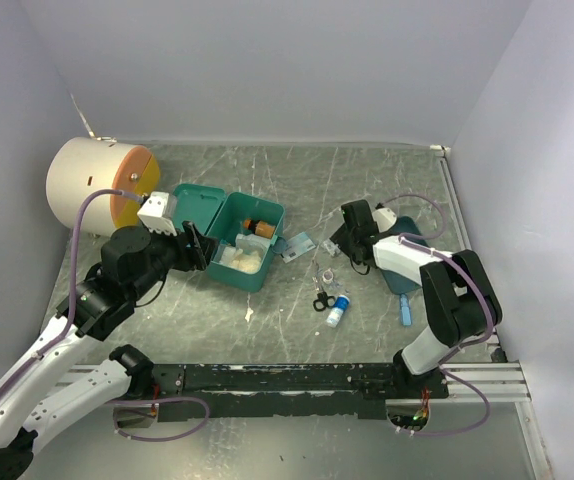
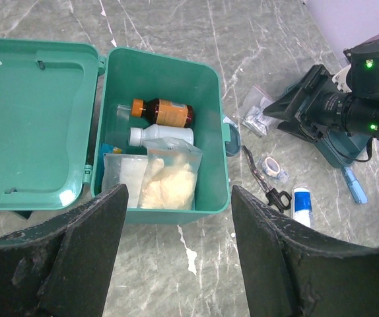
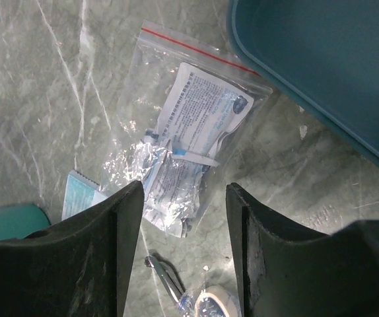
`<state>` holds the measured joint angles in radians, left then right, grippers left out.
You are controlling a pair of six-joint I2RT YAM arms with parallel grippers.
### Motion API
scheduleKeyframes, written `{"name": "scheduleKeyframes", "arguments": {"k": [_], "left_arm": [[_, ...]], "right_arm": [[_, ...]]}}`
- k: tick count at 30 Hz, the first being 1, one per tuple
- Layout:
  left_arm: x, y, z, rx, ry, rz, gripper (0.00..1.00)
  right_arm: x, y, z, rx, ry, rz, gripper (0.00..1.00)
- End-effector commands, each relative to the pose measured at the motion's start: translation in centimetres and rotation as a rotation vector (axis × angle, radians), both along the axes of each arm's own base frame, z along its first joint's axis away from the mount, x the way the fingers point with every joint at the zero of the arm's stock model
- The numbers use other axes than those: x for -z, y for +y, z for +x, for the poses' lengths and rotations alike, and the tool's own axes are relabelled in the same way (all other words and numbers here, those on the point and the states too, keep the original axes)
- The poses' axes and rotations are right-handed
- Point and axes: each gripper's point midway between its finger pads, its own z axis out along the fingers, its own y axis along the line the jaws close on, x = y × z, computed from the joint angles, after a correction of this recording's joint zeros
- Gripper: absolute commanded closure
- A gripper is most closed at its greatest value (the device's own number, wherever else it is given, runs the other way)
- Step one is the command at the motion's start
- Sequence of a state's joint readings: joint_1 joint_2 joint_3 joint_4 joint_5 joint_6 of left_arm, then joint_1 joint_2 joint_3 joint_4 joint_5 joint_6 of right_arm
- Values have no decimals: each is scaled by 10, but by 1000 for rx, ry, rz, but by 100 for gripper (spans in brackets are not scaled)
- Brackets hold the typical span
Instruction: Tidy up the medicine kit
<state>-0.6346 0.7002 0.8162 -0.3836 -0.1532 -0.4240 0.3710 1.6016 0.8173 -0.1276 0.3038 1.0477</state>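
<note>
Inside the medicine kit (image 2: 212, 99) lie bottles (image 2: 166, 113) and bags (image 2: 170, 177); left gripper (image 2: 178, 218) and right gripper (image 3: 184, 218) gape empty.

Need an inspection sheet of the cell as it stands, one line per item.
Surface: grey-green marbled table, a few white scraps on it.
Job's things: medicine kit open, lid swung flat to one side; inside are a brown bottle, a white bottle and two clear bags.
Clutter: zip bag of packets, scissors, tape roll, small blue-capped bottle, dark teal tray, cream cylinder.
Grippers: left gripper open, empty, facing the kit; right gripper open, empty, over the zip bag.
Cables: purple cable looped along each arm, clear of the items.
Surroundings: plain pale walls on three sides.
</note>
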Motion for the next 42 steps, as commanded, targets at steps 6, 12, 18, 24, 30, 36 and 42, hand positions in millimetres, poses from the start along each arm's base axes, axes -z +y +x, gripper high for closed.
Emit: {"name": "scheduleKeyframes", "arguments": {"k": [6,12,18,24,30,36,42], "left_arm": [[-14,-3,4,-3,-39,-36,25],[-14,-3,3,-3,-38,-34,25],[-11,-4,4,2,-30,-30,25],[-3,-14,4,38,-5,-40,24],[8,-30,6,106,45,-18,24],[17,-55,3,194,133,-70,21],[12,-88,6,272,223,-198,17]], "right_arm": [[8,-4,8,35,-5,3,58],[16,-7,6,35,8,-7,64],[21,-6,5,2,14,-15,82],[8,0,2,-79,-40,-2,92],[-19,10,-2,-207,-117,6,100],[-62,24,-14,-361,-227,37,100],[-105,54,-38,-609,-362,113,100]]}}
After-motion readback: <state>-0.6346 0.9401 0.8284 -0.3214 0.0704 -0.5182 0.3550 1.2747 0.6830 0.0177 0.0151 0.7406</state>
